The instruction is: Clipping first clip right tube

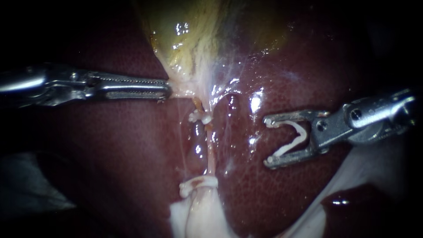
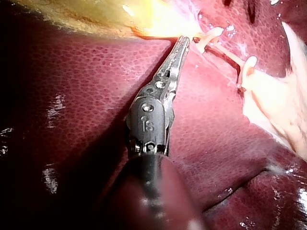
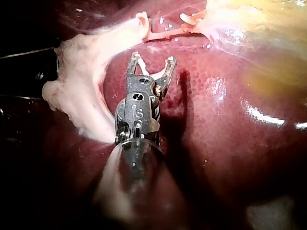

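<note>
- Endoscope view: right claw [image 1: 267, 142], spread, grips an open clip [image 1: 293, 140]; the tubes [image 1: 210, 152] lie ahead of it, apart, running crosswise (right tube unclear).
- Left claw [image 1: 165, 90], clamped on gallbladder [image 1: 185, 44], sits nearer them.

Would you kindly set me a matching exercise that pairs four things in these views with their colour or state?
Things:
1. left instrument
2. right instrument
3. gallbladder
4. liver

Colours or states:
A. dark red and glossy
B. holds a white clip between its jaws
C. yellow-green
D. jaws shut on pale tissue at the gallbladder's lower end

Pairs: 1-D; 2-B; 3-C; 4-A
</note>
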Robot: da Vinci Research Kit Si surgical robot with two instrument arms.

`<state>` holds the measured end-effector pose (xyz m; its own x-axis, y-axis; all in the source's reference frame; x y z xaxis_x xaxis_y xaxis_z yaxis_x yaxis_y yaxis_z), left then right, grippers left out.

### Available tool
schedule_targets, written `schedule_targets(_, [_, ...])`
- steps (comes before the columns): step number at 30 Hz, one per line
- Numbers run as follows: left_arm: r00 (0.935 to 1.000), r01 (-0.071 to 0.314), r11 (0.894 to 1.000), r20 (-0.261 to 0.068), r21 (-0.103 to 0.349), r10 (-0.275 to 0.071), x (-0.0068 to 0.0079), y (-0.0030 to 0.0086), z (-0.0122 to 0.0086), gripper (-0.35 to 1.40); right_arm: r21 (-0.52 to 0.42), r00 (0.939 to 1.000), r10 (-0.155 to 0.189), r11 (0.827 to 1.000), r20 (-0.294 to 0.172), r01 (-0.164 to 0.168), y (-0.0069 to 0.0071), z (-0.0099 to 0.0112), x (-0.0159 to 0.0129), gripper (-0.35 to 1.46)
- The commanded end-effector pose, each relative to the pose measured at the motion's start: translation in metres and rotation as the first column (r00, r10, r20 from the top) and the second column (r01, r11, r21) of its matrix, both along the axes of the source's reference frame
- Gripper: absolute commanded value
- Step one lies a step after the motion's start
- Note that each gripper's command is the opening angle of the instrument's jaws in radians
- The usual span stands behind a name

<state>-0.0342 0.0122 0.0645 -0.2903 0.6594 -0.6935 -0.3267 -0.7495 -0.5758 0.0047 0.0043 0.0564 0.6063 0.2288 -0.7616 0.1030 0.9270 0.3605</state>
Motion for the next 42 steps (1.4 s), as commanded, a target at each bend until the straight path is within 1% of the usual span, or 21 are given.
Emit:
schedule_targets(1, [1.0000,-0.001,1.000,0.002,0.003,0.001,0.0003,0.0000,-0.0005,-0.35,0.000,1.0000,0.000,1.000,0.000,0.000,0.0000,0.0000,0.0000,0.50])
schedule_targets(3, [1.0000,-0.006,1.000,0.003,0.010,0.006,0.0011,0.0002,-0.0018,-0.35,0.000,1.0000,0.000,1.000,0.000,0.000,0.0000,0.0000,0.0000,0.50])
schedule_targets(5, [0.9998,-0.007,1.000,0.016,0.015,0.007,0.0019,0.0003,-0.0033,-0.35,0.000,1.0000,0.000,1.000,0.000,0.000,0.0000,0.0000,0.0000,0.50])
schedule_targets(7, [0.9997,0.008,1.000,0.025,0.020,-0.008,0.0030,0.0004,-0.0050,-0.35,0.000,1.0000,0.000,1.000,0.000,0.000,0.0000,0.0000,0.0000,0.50])
schedule_targets(10, [0.9992,0.017,1.000,0.035,0.004,-0.017,0.0043,0.0007,-0.0071,-0.35,0.000,1.0000,0.000,1.000,0.001,0.000,0.0000,0.0000,0.0001,0.50])
schedule_targets(12, [0.9991,0.021,1.000,0.038,-0.001,-0.021,0.0048,0.0008,-0.0079,-0.35,0.001,1.0000,-0.003,1.000,0.002,0.003,0.0000,0.0001,0.0003,0.50])
schedule_targets(15, [0.9991,0.021,1.000,0.036,-0.007,-0.020,0.0049,0.0007,-0.0081,-0.35,0.009,0.9999,-0.010,1.000,-0.006,0.010,-0.0002,0.0004,0.0009,0.50])
schedule_targets(16, [0.9991,0.021,1.000,0.036,-0.007,-0.021,0.0049,0.0006,-0.0080,-0.35,0.015,0.9998,-0.014,1.000,-0.016,0.014,-0.0004,0.0006,0.0013,0.50])
schedule_targets(18, [0.9992,0.022,1.000,0.035,-0.008,-0.021,0.0047,0.0006,-0.0078,-0.35,0.036,0.9977,-0.039,0.999,-0.055,0.041,-0.0009,0.0013,0.0025,0.50])
schedule_targets(19, [0.9992,0.022,1.000,0.035,-0.009,-0.022,0.0047,0.0006,-0.0078,-0.35,0.052,0.9979,-0.029,0.998,-0.057,0.032,-0.0010,0.0015,0.0028,0.50])
schedule_targets(20, [0.9992,0.022,1.000,0.035,-0.009,-0.022,0.0046,0.0005,-0.0078,-0.35,0.075,0.9981,-0.009,0.997,-0.061,0.014,-0.0013,0.0019,0.0035,0.50])
schedule_targets(22, [0.9992,0.022,1.000,0.035,-0.009,-0.022,0.0046,0.0005,-0.0078,-0.35,0.105,0.9977,0.012,0.994,-0.067,-0.005,-0.0017,0.0027,0.0046,0.50])
schedule_targets(23, [0.9992,0.022,1.000,0.035,-0.009,-0.022,0.0046,0.0005,-0.0078,-0.35,0.139,0.9973,0.028,0.990,-0.068,-0.018,-0.0020,0.0032,0.0054,0.50])
schedule_targets(26, [0.9992,0.022,1.000,0.035,-0.009,-0.022,0.0046,0.0005,-0.0078,-0.35,0.196,0.9949,0.071,0.979,-0.071,-0.056,-0.0025,0.0045,0.0071,0.50])
schedule_targets(29, [0.9992,0.023,1.000,0.034,-0.009,-0.022,0.0046,0.0005,-0.0078,-0.35,0.244,0.9923,0.104,0.966,-0.068,-0.084,-0.0028,0.0060,0.0085,0.50])
schedule_targets(31, [0.9992,0.023,1.000,0.034,-0.009,-0.023,0.0045,0.0005,-0.0078,-0.35,0.276,0.9896,0.122,0.956,-0.077,-0.096,-0.0030,0.0070,0.0091,0.50])
schedule_targets(32, [0.9992,0.023,1.000,0.034,-0.009,-0.023,0.0045,0.0005,-0.0077,-0.35,0.300,0.9877,0.135,0.948,-0.079,-0.106,-0.0032,0.0077,0.0096,0.50])
schedule_targets(37, [0.9992,0.024,1.000,0.034,-0.009,-0.023,0.0044,0.0005,-0.0077,-0.35,0.360,0.9835,0.161,0.925,-0.083,-0.121,-0.0036,0.0105,0.0113,0.50])
schedule_targets(38, [0.9992,0.024,1.000,0.034,-0.010,-0.023,0.0044,0.0005,-0.0077,-0.35,0.378,0.9821,0.168,0.917,-0.084,-0.125,-0.0037,0.0110,0.0117,0.50])
schedule_targets(40, [0.9992,0.024,1.000,0.033,-0.010,-0.024,0.0043,0.0005,-0.0077,-0.35,0.415,0.9773,0.189,0.900,-0.095,-0.134,-0.0040,0.0121,0.0124,0.50])
schedule_targets(42, [0.9992,0.024,1.000,0.033,-0.010,-0.024,0.0043,0.0005,-0.0077,-0.35,0.448,0.9742,0.200,0.884,-0.105,-0.133,-0.0042,0.0129,0.0129,0.50])
